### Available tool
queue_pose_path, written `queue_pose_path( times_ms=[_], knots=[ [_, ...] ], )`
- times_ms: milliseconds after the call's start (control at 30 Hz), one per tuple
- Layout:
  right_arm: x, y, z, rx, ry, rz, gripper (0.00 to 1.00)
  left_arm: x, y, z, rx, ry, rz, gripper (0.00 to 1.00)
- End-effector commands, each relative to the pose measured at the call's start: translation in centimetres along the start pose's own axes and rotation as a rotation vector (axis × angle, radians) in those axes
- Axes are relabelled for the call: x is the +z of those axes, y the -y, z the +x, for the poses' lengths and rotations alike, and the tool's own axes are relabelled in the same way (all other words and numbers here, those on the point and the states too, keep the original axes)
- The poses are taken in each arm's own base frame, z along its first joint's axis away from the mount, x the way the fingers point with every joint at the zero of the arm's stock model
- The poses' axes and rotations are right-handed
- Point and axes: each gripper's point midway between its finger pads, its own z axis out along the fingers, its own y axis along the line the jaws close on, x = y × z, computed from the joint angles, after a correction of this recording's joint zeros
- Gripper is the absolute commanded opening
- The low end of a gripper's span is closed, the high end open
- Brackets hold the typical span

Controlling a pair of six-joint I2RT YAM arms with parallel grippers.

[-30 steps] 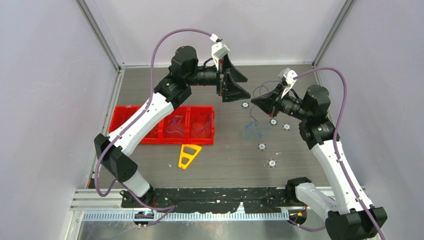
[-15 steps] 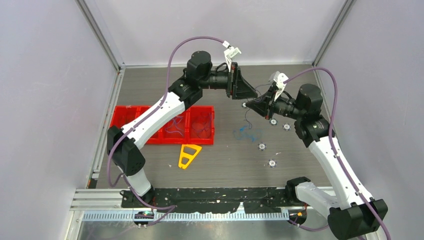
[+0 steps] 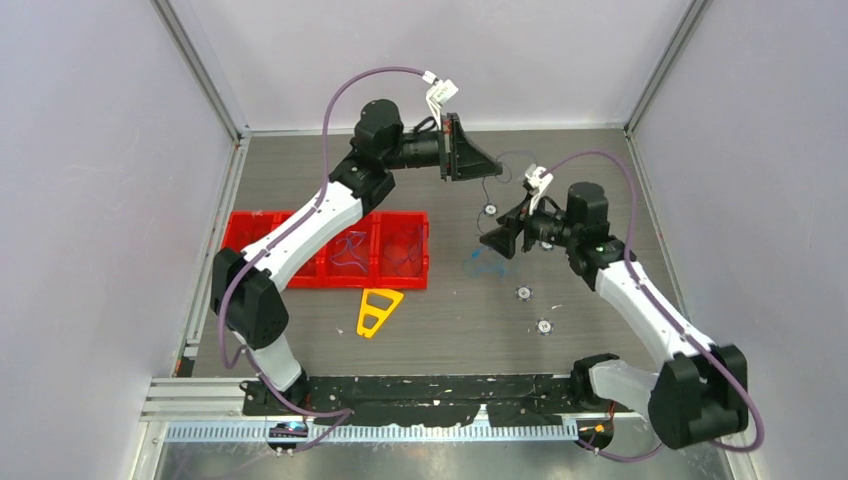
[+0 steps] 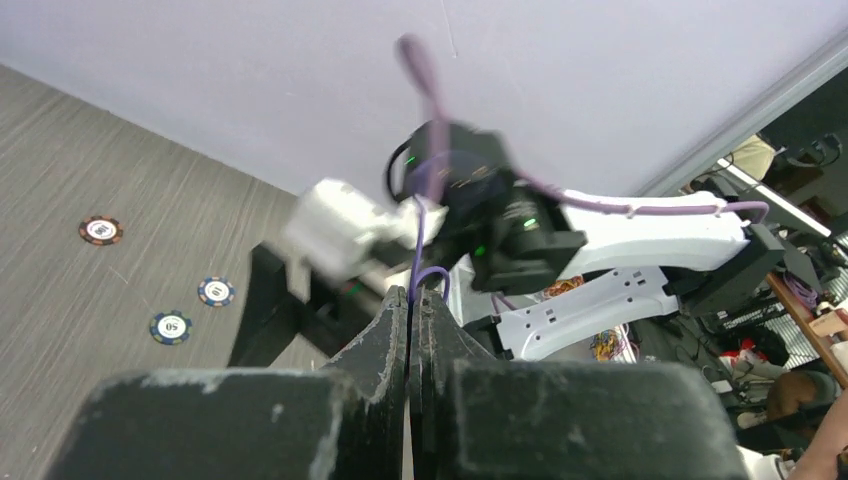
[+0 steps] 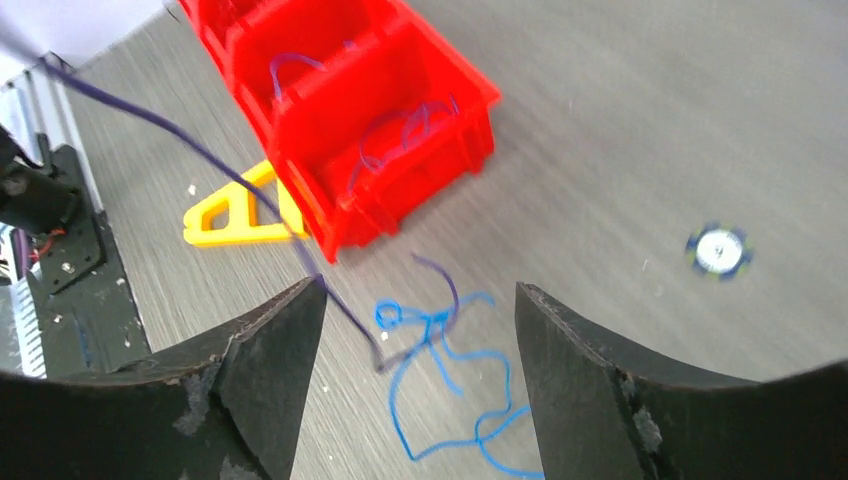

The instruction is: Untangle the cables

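Observation:
A tangle of blue cable lies on the grey table, seen close up in the right wrist view. A thin dark purple cable hangs from my left gripper, its loose end above that tangle. My left gripper hangs high over the back of the table, shut on this purple cable, whose loop pokes out at its fingertips. My right gripper hovers well above the blue tangle, jaws wide open, holding nothing.
A red three-part bin at the left holds more blue and red strands. A yellow triangle lies in front of it. Several poker chips dot the table's right half. Purple walls close in three sides.
My left gripper closed on the purple cable and pulled back to the left. My right gripper let go, opened, and swung down and left over the blue tangle.

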Motion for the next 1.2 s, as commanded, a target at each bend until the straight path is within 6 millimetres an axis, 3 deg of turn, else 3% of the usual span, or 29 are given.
queue_pose_path(
  times_ms=[0, 100, 300, 500, 633, 733, 833, 967, 1167],
  knots=[
    [2.5, 2.2, 1.7, 0.034, 0.032, 0.049, 0.75, -0.8, 3.1, -3.3, 0.077, 0.089, 0.054, 0.00],
    [3.9, 3.0, 3.7, 0.058, -0.003, 0.057, 0.67, -1.2, 3.2, -4.3, 0.089, 0.115, 0.039, 0.00],
    [5.1, 4.7, 8.9, 0.126, -0.152, 0.073, 0.29, -3.3, 4.0, -7.7, 0.177, 0.171, -0.011, 0.00],
    [3.7, 5.5, 11.1, 0.160, -0.254, 0.111, 0.13, -7.4, 5.6, -12.4, 0.326, 0.244, -0.108, 0.00],
    [2.4, 6.4, 12.8, 0.194, -0.350, 0.143, 0.06, -10.1, 6.2, -13.7, 0.369, 0.259, -0.168, 0.00],
    [1.4, 7.1, 13.6, 0.224, -0.400, 0.165, 0.05, -12.1, 5.4, -13.4, 0.372, 0.247, -0.234, 0.00],
    [0.8, 8.0, 13.3, 0.235, -0.408, 0.185, 0.05, -14.2, 3.3, -12.1, 0.331, 0.223, -0.328, 0.00],
    [0.5, 8.6, 12.1, 0.241, -0.382, 0.190, 0.05, -16.2, 1.1, -9.2, 0.309, 0.169, -0.430, 0.00],
    [0.7, 8.9, 11.4, 0.244, -0.370, 0.183, 0.05, -17.6, -2.1, -4.6, 0.204, 0.115, -0.520, 0.00]
  ],
)
